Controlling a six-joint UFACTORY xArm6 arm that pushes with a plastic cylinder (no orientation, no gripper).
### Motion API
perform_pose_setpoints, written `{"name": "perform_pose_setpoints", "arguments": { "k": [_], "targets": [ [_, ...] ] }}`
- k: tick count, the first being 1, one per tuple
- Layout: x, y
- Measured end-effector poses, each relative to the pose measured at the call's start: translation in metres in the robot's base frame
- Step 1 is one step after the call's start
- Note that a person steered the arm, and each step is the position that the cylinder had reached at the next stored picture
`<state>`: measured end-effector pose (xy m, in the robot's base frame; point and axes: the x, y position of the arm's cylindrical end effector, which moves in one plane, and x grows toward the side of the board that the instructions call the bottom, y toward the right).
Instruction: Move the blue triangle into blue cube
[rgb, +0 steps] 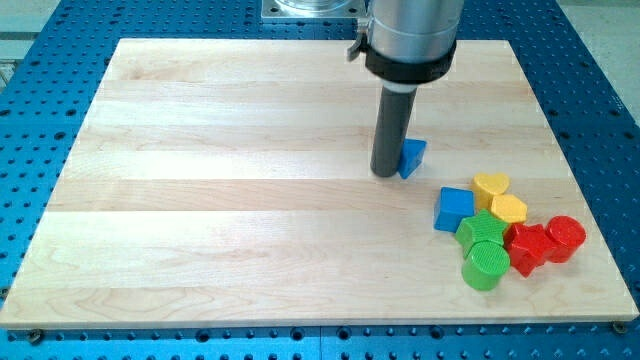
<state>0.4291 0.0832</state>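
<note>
The blue triangle (413, 156) lies on the wooden board (220, 200), right of centre. My tip (386, 173) stands right against the triangle's left side and hides part of it. The blue cube (454, 209) sits below and to the right of the triangle, with a small gap of bare board between them. The cube is at the left edge of a cluster of other blocks.
Right of the blue cube lie a yellow heart (491, 185), a yellow block (509, 208), a green block (481, 229), a green cylinder (485, 266), a red star-like block (527, 248) and a red cylinder (565, 237). The board's right edge is near them.
</note>
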Motion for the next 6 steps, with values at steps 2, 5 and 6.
{"name": "perform_pose_setpoints", "arguments": {
  "k": [2, 5, 6],
  "targets": [
    [-0.043, 0.012],
    [0.018, 0.058],
    [0.017, 0.012]
  ]
}}
